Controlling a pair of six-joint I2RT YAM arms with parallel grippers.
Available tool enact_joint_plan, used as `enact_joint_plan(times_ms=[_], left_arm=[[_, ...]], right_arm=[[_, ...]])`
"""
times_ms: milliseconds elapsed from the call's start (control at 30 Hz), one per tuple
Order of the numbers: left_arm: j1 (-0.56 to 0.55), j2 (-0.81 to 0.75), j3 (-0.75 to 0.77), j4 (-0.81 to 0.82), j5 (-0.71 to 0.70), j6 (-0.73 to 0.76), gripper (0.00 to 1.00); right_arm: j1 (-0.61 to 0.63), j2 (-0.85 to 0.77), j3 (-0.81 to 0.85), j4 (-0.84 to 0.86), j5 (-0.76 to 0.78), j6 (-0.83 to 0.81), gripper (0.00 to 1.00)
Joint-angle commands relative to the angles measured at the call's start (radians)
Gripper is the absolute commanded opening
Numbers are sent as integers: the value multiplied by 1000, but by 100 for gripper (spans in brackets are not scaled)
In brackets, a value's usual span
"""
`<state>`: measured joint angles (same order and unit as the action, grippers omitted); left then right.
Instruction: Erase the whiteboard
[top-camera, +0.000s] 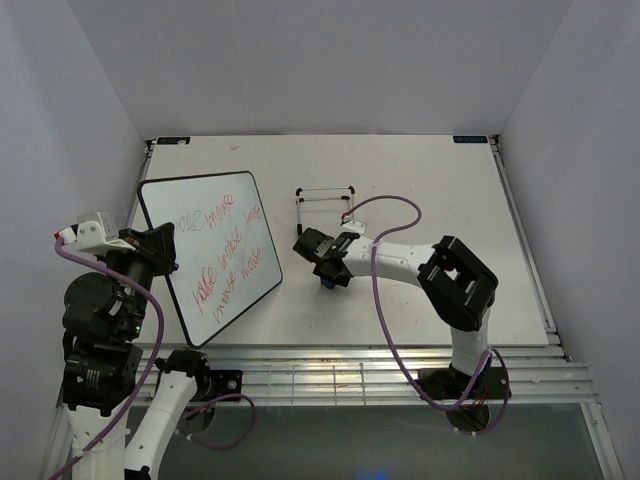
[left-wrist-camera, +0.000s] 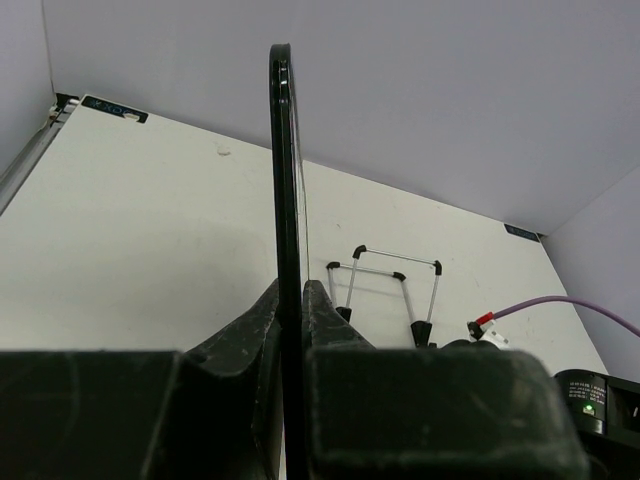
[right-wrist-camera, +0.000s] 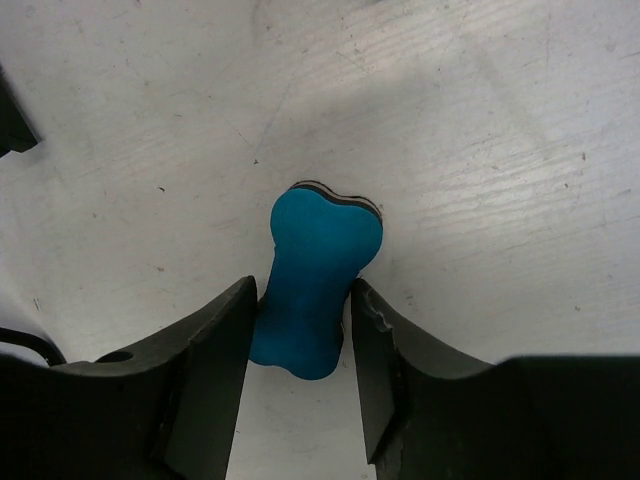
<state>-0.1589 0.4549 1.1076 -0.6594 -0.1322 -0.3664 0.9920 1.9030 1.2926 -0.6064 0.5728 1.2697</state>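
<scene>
The whiteboard (top-camera: 215, 250), glossy white with a thin black rim and red handwriting, is held tilted at the left of the table. My left gripper (top-camera: 165, 257) is shut on its left rim. In the left wrist view the board shows edge-on as a black strip (left-wrist-camera: 284, 150) clamped between the fingers of that gripper (left-wrist-camera: 292, 300). A small blue bone-shaped eraser (right-wrist-camera: 320, 260) lies on the table at mid-table (top-camera: 327, 282). My right gripper (top-camera: 328, 274) is down over it, and in the right wrist view the gripper (right-wrist-camera: 303, 300) has its fingers closing on the eraser's waist.
A silver wire stand (top-camera: 325, 200) lies on the table behind the right gripper and also shows in the left wrist view (left-wrist-camera: 385, 285). A purple cable (top-camera: 385, 210) loops over the right arm. White walls enclose the table on three sides.
</scene>
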Motion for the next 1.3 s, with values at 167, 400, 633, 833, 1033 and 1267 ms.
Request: enact_joint_plan(times_ms=[167, 400, 633, 833, 1033, 1267], left_arm=[[-19, -12, 31, 69, -21, 26, 0], [-21, 43, 175, -115, 0, -9, 0], [-60, 1, 150, -193, 168, -127, 0], [-79, -22, 92, -166, 362, -198, 0], [-88, -24, 37, -108, 451, -226, 0], [-87, 24, -175, 81, 487, -289, 0]], right_arm=[[10, 7, 11, -32, 55, 49, 41], [13, -88, -54, 20, 82, -29, 21], [14, -332, -248, 229, 96, -289, 13], [11, -488, -372, 309, 62, -480, 8], [0, -671, -483, 310, 87, -559, 8], [-10, -976, -559, 309, 136, -671, 8]])
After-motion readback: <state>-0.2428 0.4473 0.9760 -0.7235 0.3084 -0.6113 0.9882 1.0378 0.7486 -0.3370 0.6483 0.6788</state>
